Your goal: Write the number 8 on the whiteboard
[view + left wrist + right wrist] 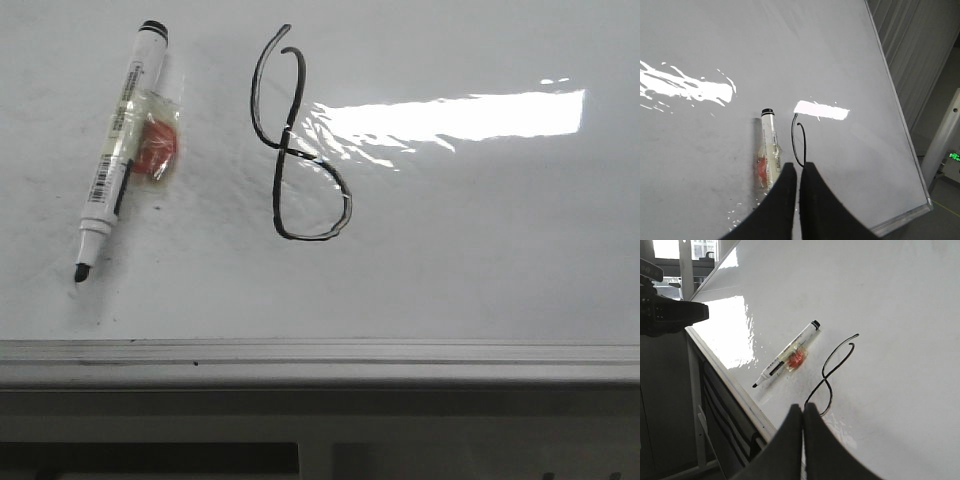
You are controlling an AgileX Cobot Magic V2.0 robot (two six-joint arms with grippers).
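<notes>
A thin black hand-drawn number 8 [297, 150] stands on the glossy whiteboard [480, 250]; its narrow upper loop is open at the top. A white marker [118, 150] with a black cap end, uncapped tip and red-and-clear tape lies to its left. Neither gripper shows in the front view. My left gripper [799, 166] is shut and empty above the board, beside the marker [768, 147] and the 8 [799, 142]. My right gripper [803, 407] is shut and empty over the board's near edge, by the lower loop of the 8 [832, 367]; the marker [785, 357] lies apart from it.
The board's pale grey frame edge [320, 355] runs along the front, with a dark gap below it. Bright window glare [450, 118] lies right of the 8. Part of the other arm [665, 315] shows beyond the board's edge in the right wrist view.
</notes>
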